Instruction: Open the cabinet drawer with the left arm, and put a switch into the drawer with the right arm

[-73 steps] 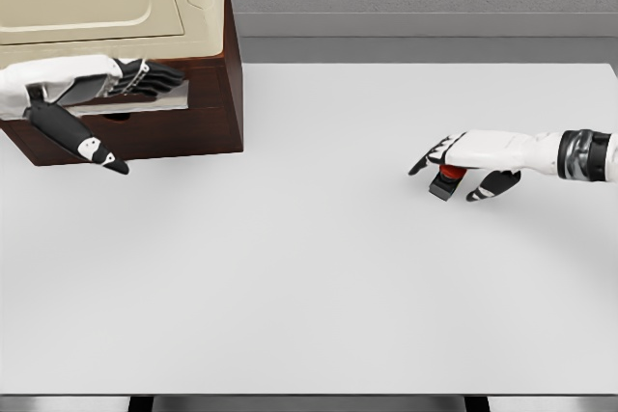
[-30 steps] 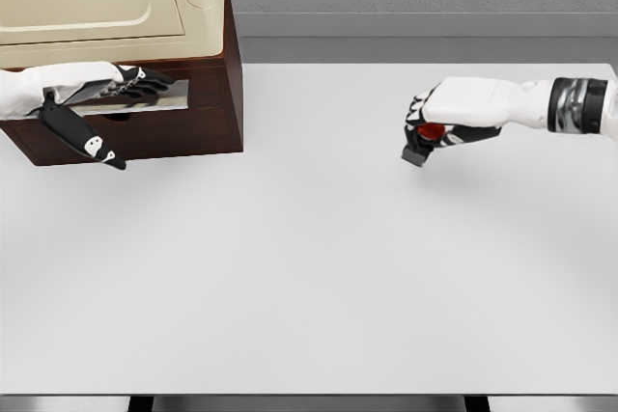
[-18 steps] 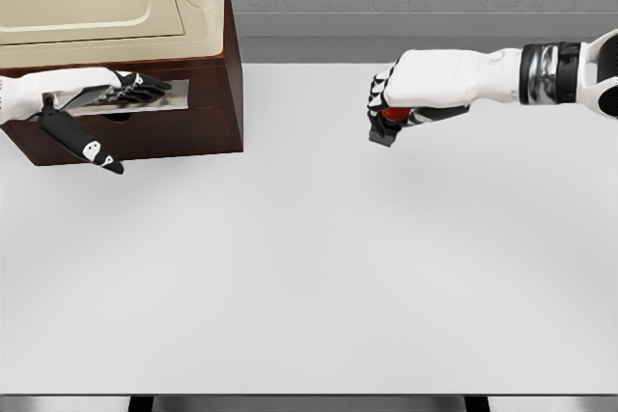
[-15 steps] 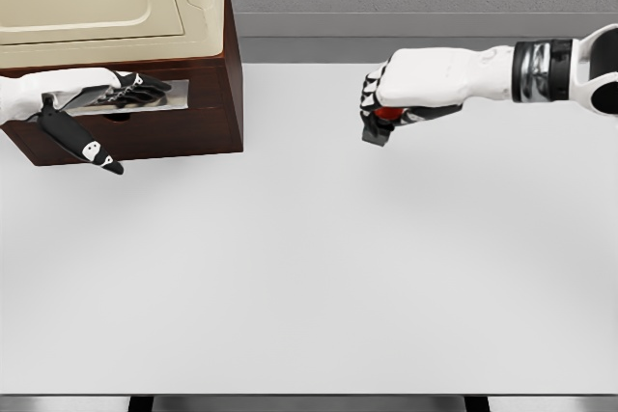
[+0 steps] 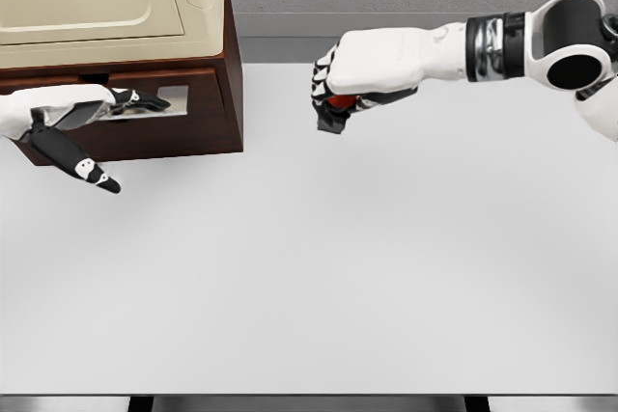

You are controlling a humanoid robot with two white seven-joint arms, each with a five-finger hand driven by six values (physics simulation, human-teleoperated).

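Observation:
A dark brown cabinet (image 5: 217, 94) with a cream top stands at the table's back left. Its drawer front (image 5: 154, 127) carries a metal handle (image 5: 166, 101). My left hand (image 5: 92, 108) comes in from the left edge with its fingers (image 5: 143, 100) hooked along that handle and its thumb pointing down over the drawer front. A thin dark gap shows above the drawer front. My right hand (image 5: 333, 94) hovers above the table to the right of the cabinet, shut on the switch (image 5: 334, 113), a dark base with a red button, half hidden by the fingers.
The white table (image 5: 319, 267) spreads out in front of and to the right of the cabinet. A grey wall and ledge run along the back. The right forearm (image 5: 502, 41) reaches across the back right of the table.
My right hand has closed on the switch, lifted it off the table and carried it left toward the cabinet. My left hand has slid slightly left and forward at the handle.

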